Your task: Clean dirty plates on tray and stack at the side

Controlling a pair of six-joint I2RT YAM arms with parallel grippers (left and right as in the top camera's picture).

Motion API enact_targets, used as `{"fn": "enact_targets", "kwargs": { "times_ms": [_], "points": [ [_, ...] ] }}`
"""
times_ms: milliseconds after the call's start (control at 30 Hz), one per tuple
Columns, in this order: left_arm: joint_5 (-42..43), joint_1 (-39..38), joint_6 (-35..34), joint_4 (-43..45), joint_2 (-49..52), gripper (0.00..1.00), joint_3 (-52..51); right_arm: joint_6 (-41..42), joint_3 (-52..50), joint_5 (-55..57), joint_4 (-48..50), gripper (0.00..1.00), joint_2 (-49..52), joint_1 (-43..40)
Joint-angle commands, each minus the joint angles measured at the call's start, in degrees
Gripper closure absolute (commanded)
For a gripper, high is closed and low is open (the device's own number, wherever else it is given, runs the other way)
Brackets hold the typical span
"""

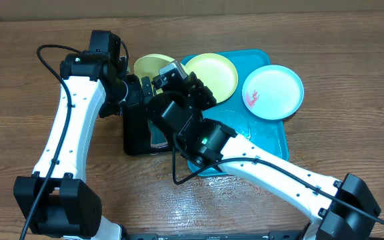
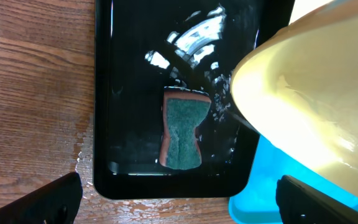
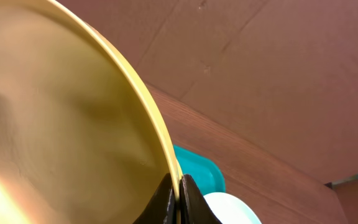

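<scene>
My right end effector point(image 3: 179, 191) is closed tight on the rim of one yellow plate point(image 3: 61, 124) and holds it tilted above the wet black tray point(image 2: 123, 93). My left end effector point(image 2: 179, 205) is wide open and empty, over the sponge point(image 2: 182, 135) lying in that tray. Farther, the second yellow plate point(image 1: 213, 75) and the white plate point(image 1: 275, 90), with a red smear point(image 1: 252, 99), lie on the blue tray point(image 1: 272, 143). I see no stack on the worktop point(image 1: 32, 87), so I judge the work is only at its first plate.
</scene>
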Motion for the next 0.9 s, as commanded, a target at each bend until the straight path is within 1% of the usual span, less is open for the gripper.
{"fn": "enact_targets", "kwargs": {
  "times_ms": [0,200,267,333,433,533,633,700,800,867],
  "points": [
    [0.2,-0.3,0.8,0.2,-0.2,0.00,0.6,0.0,1.2,1.4,1.0,0.96,0.1,0.3],
    [0.2,-0.3,0.8,0.2,-0.2,0.00,0.6,0.9,1.2,1.4,1.4,0.96,0.1,0.3],
    [0.2,-0.3,0.8,0.2,-0.2,0.00,0.6,4.8,1.2,0.6,0.0,0.96,0.1,0.0],
    [0.2,-0.3,0.8,0.2,-0.2,0.00,0.6,11.5,1.2,-2.0,-2.8,0.96,0.1,-1.2],
    [0.2,-0.3,0.8,0.2,-0.2,0.00,0.6,22.9,1.2,-13.5,-8.8,0.96,0.1,-5.4],
    [0.2,-0.3,0.8,0.2,-0.2,0.00,0.6,28.9,1.3,-29.5,-12.7,0.96,0.0,-11.3],
    [0.2,-0.3,0.8,0.2,-0.2,0.00,0.6,30.3,2.4,-48.0,-15.5,0.96,-1.1,-19.0],
    [0.2,-0.3,0.8,0.2,-0.2,0.00,0.6,30.3,3.3,-58.2,-16.3,0.96,-2.3,-24.3],
    [0.2,-0.3,0.8,0.2,-0.2,0.00,0.6,32.8,3.9,-69.4,-17.1,0.96,-4.5,-34.0],
    [0.2,-0.3,0.8,0.2,-0.2,0.00,0.6,33.3,3.9,-73.8,-18.3,0.96,-5.6,-40.7]
  ]
}}
